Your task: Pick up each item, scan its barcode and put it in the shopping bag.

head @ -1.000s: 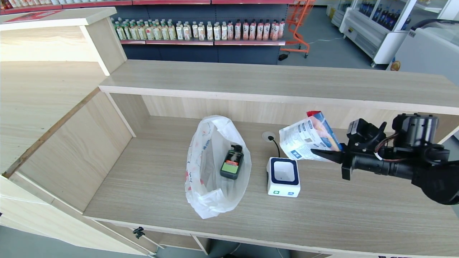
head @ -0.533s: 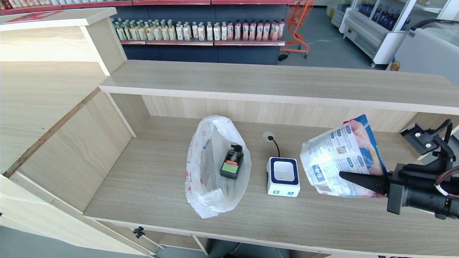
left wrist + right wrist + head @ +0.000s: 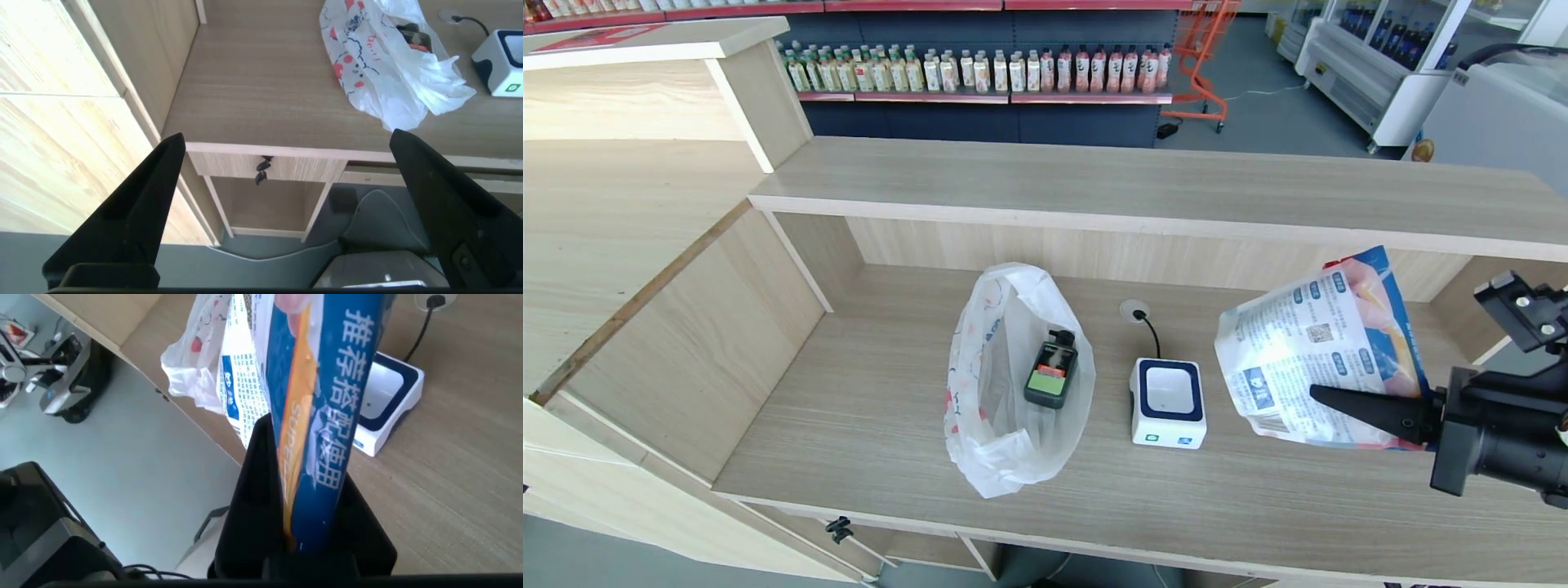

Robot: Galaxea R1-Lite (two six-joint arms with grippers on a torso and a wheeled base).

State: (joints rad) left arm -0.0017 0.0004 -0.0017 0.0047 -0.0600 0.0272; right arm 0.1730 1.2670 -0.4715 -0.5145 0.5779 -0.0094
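A snack pouch [image 3: 1307,351], white printed back and blue-orange front, hangs tilted over the right end of the counter, to the right of the scanner. My right gripper [image 3: 1347,407] is shut on its lower edge; in the right wrist view the pouch [image 3: 327,400] rises from between the fingers [image 3: 265,482]. The white scanner [image 3: 1167,402] with a blue-rimmed window sits mid-counter. Left of it the white plastic shopping bag [image 3: 1005,384] lies open with a dark bottle [image 3: 1051,375] inside. My left gripper [image 3: 286,212] hangs open above and off the counter's front left corner.
A black cable runs from the scanner to a grommet [image 3: 1134,309] at the back. A raised wooden ledge [image 3: 1143,184] spans the rear, and a wooden side wall [image 3: 711,327] closes the left. The counter's front edge [image 3: 270,151] has a drawer beneath.
My right arm has carried the pouch from above the scanner's far side out to the right and nearer the front. The pouch's printed back has turned to face the head camera.
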